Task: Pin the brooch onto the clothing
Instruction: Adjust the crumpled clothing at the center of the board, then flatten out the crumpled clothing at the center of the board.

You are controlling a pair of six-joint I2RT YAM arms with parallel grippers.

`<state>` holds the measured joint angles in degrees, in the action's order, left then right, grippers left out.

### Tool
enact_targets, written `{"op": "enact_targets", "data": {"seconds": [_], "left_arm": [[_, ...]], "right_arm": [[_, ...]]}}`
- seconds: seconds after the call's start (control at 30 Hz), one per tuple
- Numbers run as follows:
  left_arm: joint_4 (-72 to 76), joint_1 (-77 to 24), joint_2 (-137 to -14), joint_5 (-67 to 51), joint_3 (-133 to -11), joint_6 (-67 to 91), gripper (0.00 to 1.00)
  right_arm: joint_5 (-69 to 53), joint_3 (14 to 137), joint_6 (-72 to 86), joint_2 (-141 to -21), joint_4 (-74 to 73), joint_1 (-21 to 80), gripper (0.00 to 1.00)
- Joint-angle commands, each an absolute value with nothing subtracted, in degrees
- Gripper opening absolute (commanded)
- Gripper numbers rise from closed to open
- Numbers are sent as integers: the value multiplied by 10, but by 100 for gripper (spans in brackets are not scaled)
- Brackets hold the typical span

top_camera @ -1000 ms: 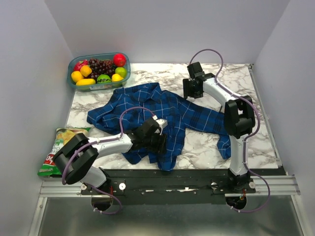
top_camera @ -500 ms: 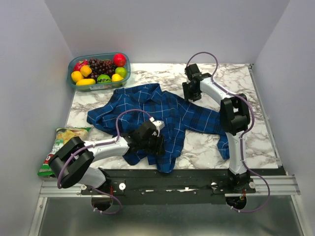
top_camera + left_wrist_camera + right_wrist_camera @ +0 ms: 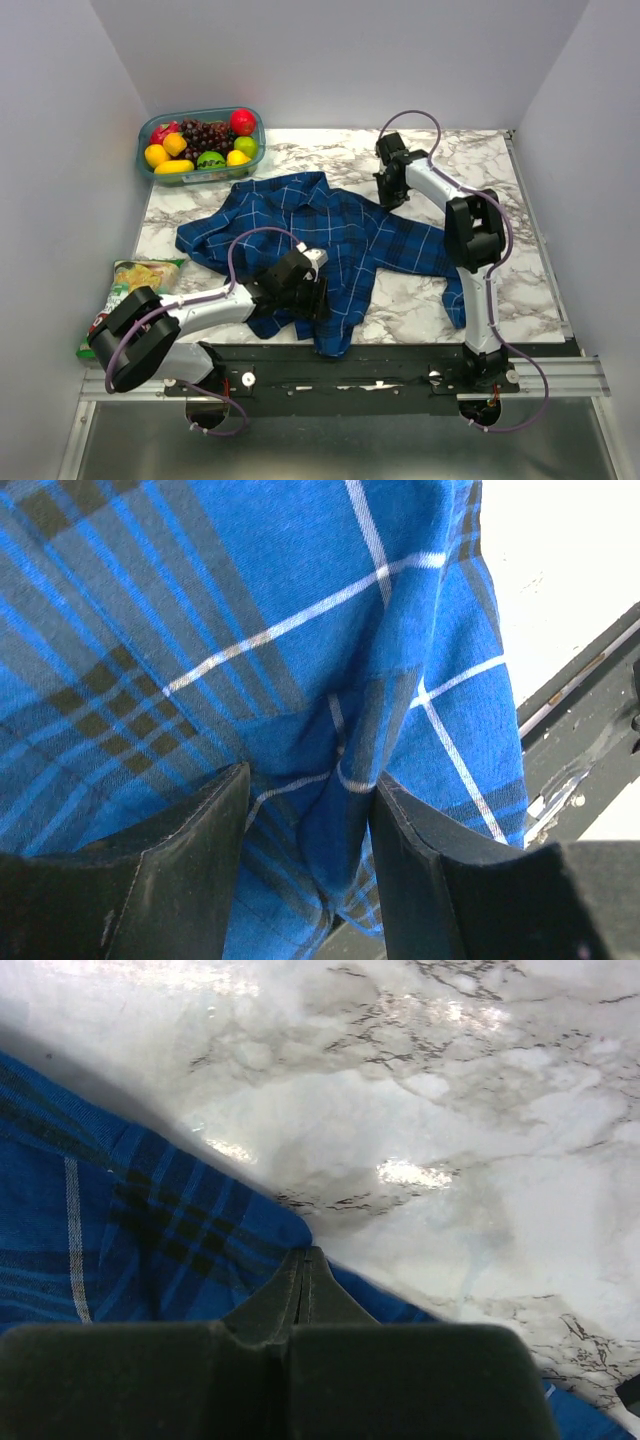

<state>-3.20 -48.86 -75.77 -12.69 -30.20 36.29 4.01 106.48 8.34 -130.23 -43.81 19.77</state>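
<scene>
Plaid shirt (image 3: 350,225) sprawls left-right; left claw (image 3: 312,780) apart, right claw (image 3: 303,1257) together.

The right end effector (image 3: 305,1255) has closed at the clothing (image 3: 120,1230) edge; the left arm (image 3: 205,305) drew back.

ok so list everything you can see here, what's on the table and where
shirt: one, blue plaid with thin white lines, crumpled across the middle of the table
tub: one, clear teal, far left corner
fruit: a pile, red, yellow, green, dark grapes, inside the tub
snack bag: one, green and red, near left edge, partly hidden by the left arm
table: one, white marble with grey veins
mounting rail: one, black, near edge
left gripper: one, black, open, astride a fold at the shirt's near hem
right gripper: one, black, shut, at the shirt's far edge
</scene>
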Motion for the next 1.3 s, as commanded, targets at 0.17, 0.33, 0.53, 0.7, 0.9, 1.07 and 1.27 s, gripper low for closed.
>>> {"op": "enact_targets", "data": {"seconds": [0.17, 0.33, 0.53, 0.7, 0.9, 1.07, 1.27], "left_arm": [[-98, -491, -701, -123, -270, 395, 59], [-103, -491, -694, -129, -278, 381, 63], [-181, -476, -673, -99, -399, 326, 80], [-236, -417, -654, -91, -481, 311, 94], [-264, -286, -597, -99, -437, 357, 99], [-265, -187, -531, -118, -353, 386, 99], [-200, -134, -554, -129, -319, 394, 98]], "right_arm": [[69, 1085, 101, -1295, -446, 150, 1], [52, 1093, 98, -1298, -446, 149, 1], [16, 1096, 92, -1259, -438, 150, 1], [-29, 1071, 98, -1191, -428, 150, 37], [-90, 965, 142, -1037, -382, 155, 75], [-107, 760, 200, -871, -296, 196, 78], [-103, 622, 260, -793, -247, 299, 77]]}}
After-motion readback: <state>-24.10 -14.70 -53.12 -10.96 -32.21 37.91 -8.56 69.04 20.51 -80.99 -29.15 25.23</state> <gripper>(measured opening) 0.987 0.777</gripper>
